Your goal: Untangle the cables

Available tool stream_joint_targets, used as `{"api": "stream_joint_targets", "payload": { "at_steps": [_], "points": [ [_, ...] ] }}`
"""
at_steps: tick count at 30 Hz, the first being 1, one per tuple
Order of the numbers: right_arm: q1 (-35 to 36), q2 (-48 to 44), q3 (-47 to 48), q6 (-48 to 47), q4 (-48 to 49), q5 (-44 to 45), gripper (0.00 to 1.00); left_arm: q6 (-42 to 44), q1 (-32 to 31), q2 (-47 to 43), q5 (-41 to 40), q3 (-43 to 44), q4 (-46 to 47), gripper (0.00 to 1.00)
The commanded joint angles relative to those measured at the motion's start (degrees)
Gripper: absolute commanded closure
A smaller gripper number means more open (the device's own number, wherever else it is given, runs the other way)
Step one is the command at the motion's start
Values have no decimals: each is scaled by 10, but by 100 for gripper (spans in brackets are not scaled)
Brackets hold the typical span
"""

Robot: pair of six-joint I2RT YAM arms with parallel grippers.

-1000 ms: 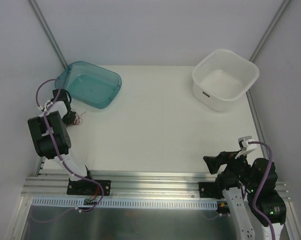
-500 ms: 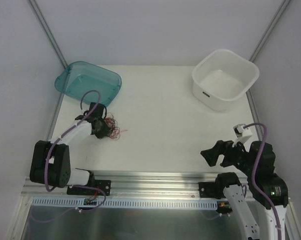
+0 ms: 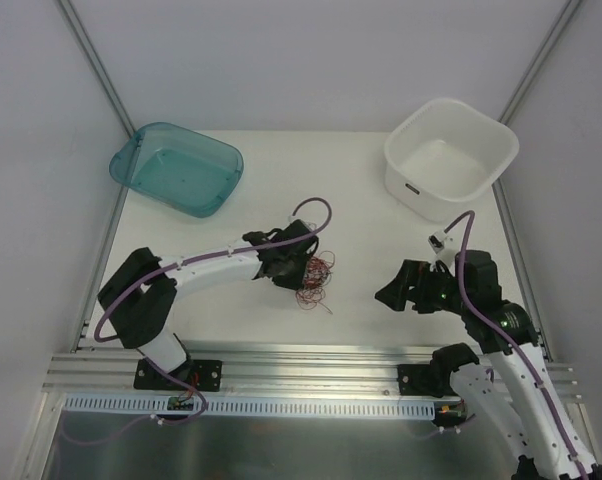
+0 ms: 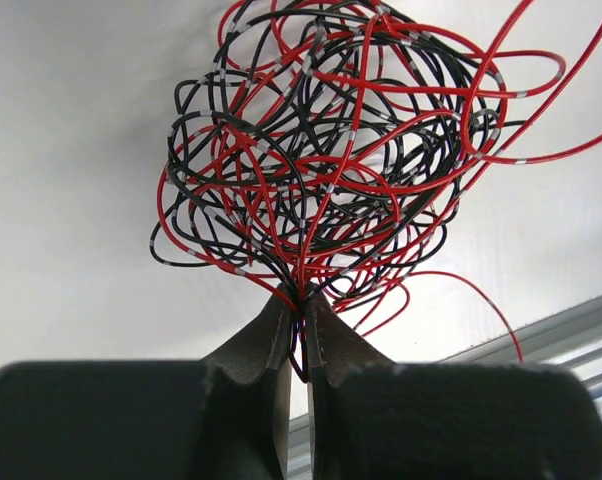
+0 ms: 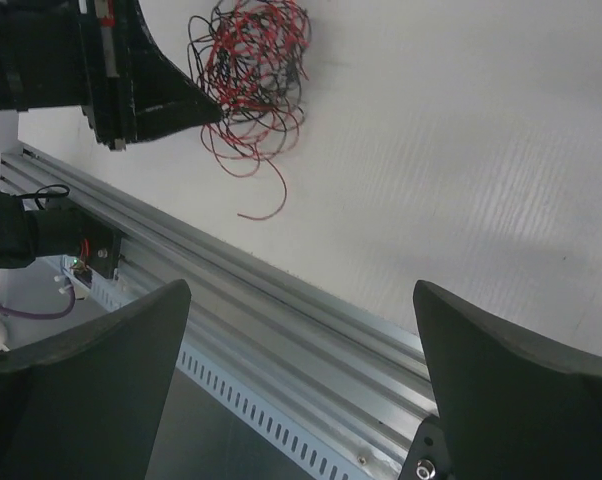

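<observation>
The cables (image 3: 315, 277) form a wiry ball of thin red and black strands near the middle of the white table. My left gripper (image 3: 293, 268) is shut on several strands at the ball's left edge; in the left wrist view the cables (image 4: 341, 150) fan out from its pinched tips (image 4: 303, 292). My right gripper (image 3: 393, 292) stands wide open to the right of the ball, apart from it. From the right wrist the cables (image 5: 251, 70) lie at top left, with nothing between my open right gripper (image 5: 301, 290).
A teal tub (image 3: 177, 168) sits at the back left and a white tub (image 3: 451, 158) at the back right. An aluminium rail (image 3: 311, 360) runs along the table's near edge. One loose red strand (image 5: 266, 205) trails toward the rail.
My left arm has swung from the table's left edge to the middle, carrying the ball of strands with it. My right arm has come down and reached left toward the ball.
</observation>
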Motion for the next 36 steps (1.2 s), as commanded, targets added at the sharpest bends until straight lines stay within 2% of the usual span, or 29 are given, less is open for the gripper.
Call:
{"api": "stream_joint_targets", "payload": {
  "at_steps": [1, 3, 7, 9, 10, 14, 17, 22, 24, 36],
  "points": [
    [52, 30, -3, 52, 89, 79, 0, 82, -49, 35, -3, 72, -5, 95],
    [72, 53, -32, 75, 139, 99, 1, 91, -76, 58, -1, 92, -4, 92],
    [107, 89, -80, 139, 225, 127, 5, 70, -96, 52, -6, 86, -2, 70],
    [127, 102, -90, 149, 247, 148, 7, 54, -99, 40, -5, 72, 4, 65],
    [146, 105, -97, 156, 251, 174, 8, 49, -100, 28, -8, 68, 7, 56],
    [184, 111, -119, 175, 275, 220, 15, 10, -101, -12, -20, 40, 14, 45],
    [206, 119, -128, 179, 289, 237, 19, -57, -101, -52, -31, 6, 26, 36],
    [235, 133, -136, 185, 312, 282, 28, -152, -106, -116, -38, -92, 89, 37],
    [242, 153, -136, 187, 324, 282, 31, -189, -108, -124, -39, -121, 121, 41],
    [269, 213, -129, 177, 348, 304, 40, -219, -124, -79, -39, -119, 167, 51]
  ]
}}
